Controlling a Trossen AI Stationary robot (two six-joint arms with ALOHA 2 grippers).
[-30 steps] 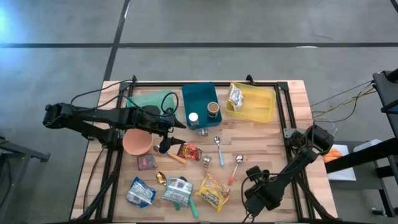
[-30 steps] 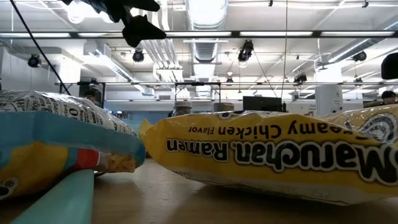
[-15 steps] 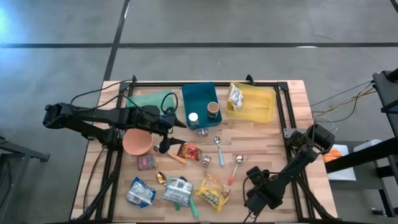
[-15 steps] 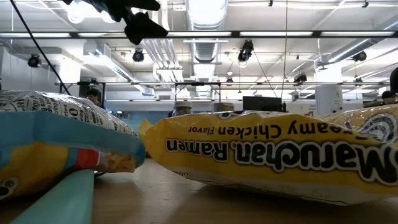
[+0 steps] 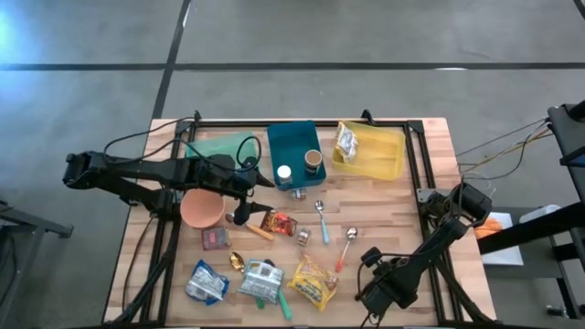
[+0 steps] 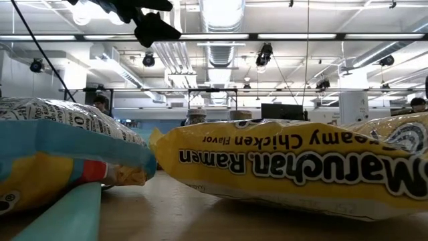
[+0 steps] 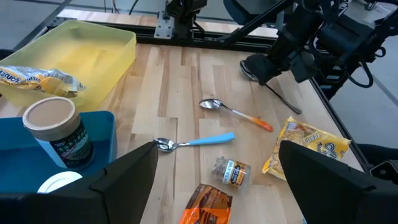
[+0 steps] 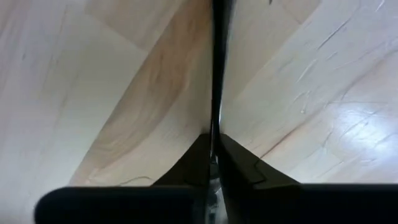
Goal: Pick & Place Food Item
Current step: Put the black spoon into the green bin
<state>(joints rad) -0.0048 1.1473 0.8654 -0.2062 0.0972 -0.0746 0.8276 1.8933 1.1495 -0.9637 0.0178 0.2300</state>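
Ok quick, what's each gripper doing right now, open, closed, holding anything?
Left gripper: open, holding nothing, above the table's middle.
Right gripper: shut on a utensil's thin black handle, low over bare wood at the table's near right.

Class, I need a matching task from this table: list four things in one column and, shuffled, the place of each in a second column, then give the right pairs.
Things
1. paper cup
2. silver packet
3. ramen packet
4. right pincer

Places
A. in the yellow bin
B. shut, low over bare wood near the table's right front
C. in the blue bin
D. on the table near its front edge

Pairs: 1-C, 2-A, 3-D, 4-B
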